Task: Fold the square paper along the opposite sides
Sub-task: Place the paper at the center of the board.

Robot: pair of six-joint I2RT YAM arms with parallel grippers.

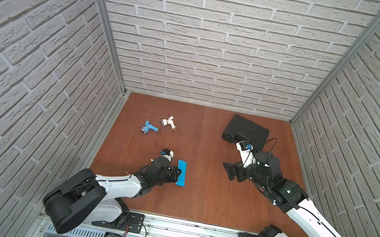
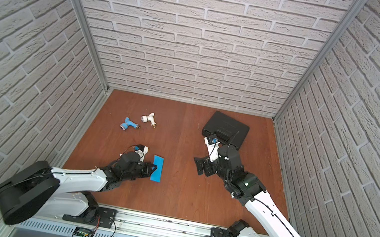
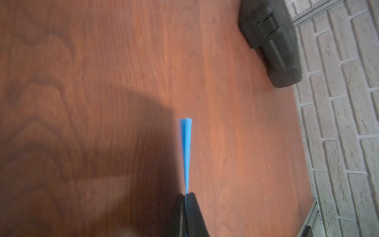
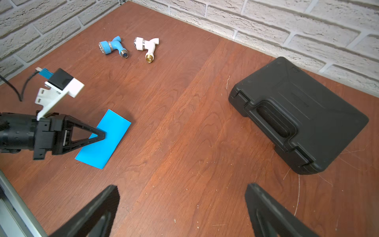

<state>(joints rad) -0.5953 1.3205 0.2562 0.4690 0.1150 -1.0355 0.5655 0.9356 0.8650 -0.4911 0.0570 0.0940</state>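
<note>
Left of centre, left claw [image 4: 101, 135] pinching square paper [image 4: 110, 141], right claw [image 4: 182, 188] agape

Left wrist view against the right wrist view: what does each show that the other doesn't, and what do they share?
Left wrist only: the square paper edge-on, its two layers pinched in the shut left gripper. Right wrist only: the paper's folded rectangular face, the blue fitting, the white fitting and the open right gripper. Both: the paper, the left gripper, the black case, the wooden table.
</note>
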